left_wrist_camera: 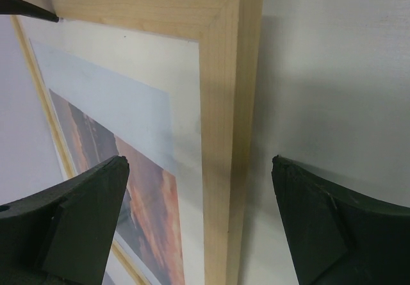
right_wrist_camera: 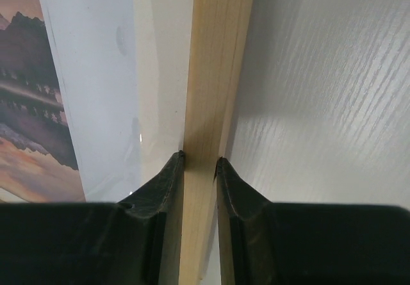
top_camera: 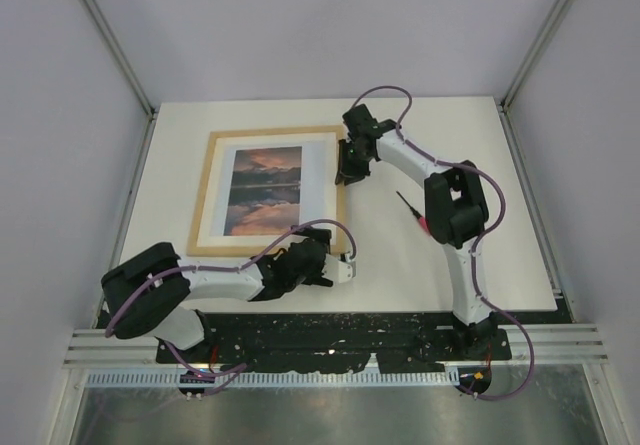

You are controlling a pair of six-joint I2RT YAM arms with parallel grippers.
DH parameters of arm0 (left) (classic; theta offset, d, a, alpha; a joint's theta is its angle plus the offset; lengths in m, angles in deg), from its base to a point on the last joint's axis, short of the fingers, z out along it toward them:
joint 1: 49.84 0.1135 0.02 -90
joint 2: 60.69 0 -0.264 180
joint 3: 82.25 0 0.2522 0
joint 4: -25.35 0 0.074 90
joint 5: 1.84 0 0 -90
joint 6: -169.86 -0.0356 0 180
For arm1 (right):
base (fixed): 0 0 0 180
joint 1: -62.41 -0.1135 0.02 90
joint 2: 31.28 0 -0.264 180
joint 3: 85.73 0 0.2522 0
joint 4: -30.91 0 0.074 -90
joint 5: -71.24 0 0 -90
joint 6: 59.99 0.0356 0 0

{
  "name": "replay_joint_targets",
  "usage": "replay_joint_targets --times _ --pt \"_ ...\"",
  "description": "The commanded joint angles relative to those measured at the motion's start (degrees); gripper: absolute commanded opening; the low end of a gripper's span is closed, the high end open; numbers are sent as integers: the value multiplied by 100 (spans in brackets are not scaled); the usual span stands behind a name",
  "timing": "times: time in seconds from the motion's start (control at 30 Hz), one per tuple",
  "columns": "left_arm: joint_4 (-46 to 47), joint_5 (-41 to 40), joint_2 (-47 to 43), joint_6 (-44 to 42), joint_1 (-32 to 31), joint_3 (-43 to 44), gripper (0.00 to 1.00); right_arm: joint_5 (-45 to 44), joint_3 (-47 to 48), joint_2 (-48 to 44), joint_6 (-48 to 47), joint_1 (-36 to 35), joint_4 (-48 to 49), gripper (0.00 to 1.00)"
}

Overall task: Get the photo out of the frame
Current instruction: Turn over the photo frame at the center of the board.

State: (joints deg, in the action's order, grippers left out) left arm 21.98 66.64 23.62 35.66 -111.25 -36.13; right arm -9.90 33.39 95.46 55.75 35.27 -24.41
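Pinching the frame [right_wrist_camera: 216,54] by its thin rail, right tool [right_wrist_camera: 200,162] may slip, we judge; left tool [left_wrist_camera: 198,166] gapes empty

Your L arm [top_camera: 215,283] lies low, elbow bent, forearm reaching R along the near side. L gripper [left_wrist_camera: 200,166]: jaws wide apart, gripping nothing. Your R arm [top_camera: 455,210] folds at the elbow & reaches back-L. R gripper [right_wrist_camera: 200,162]: jaws pinched onto the frame [right_wrist_camera: 214,54] rail.
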Motion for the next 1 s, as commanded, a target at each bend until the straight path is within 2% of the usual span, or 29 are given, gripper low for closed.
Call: replay_joint_targets --times 0.0,0.17,0.2,0.27,0.37,0.43,0.47,0.67,0.73,0.77,0.87,0.97 --pt "226 -230 190 -88 -117 95 99 458 415 -861 177 15 236 8" --pt "436 -616 419 -53 -161 148 99 520 380 -993 195 24 227 8" --pt "507 -747 471 -62 -152 148 96 529 362 -1019 195 24 219 8" --pt "726 -985 603 -123 -152 131 85 520 310 -1046 177 24 227 8" --pt "1156 -1336 744 -255 -152 104 56 502 187 -1055 177 33 227 8" --pt "1403 -1521 797 -360 -161 78 42 485 117 -1055 142 33 245 8" --pt "1439 -1574 823 -404 -161 86 38 459 99 -1046 151 42 254 8" --pt "1667 -1697 868 -457 -152 -28 34 406 116 -923 107 156 271 8" --pt "1834 -1776 850 -553 -152 -89 34 353 116 -879 37 165 271 18" --pt "1896 -1794 841 -589 -161 -116 34 309 125 -827 11 165 280 28" --pt "1958 -1821 806 -633 -152 -168 32 186 151 -642 -95 173 289 38" --pt "2045 -1812 701 -651 -117 -247 18 63 256 -291 -139 173 271 48"
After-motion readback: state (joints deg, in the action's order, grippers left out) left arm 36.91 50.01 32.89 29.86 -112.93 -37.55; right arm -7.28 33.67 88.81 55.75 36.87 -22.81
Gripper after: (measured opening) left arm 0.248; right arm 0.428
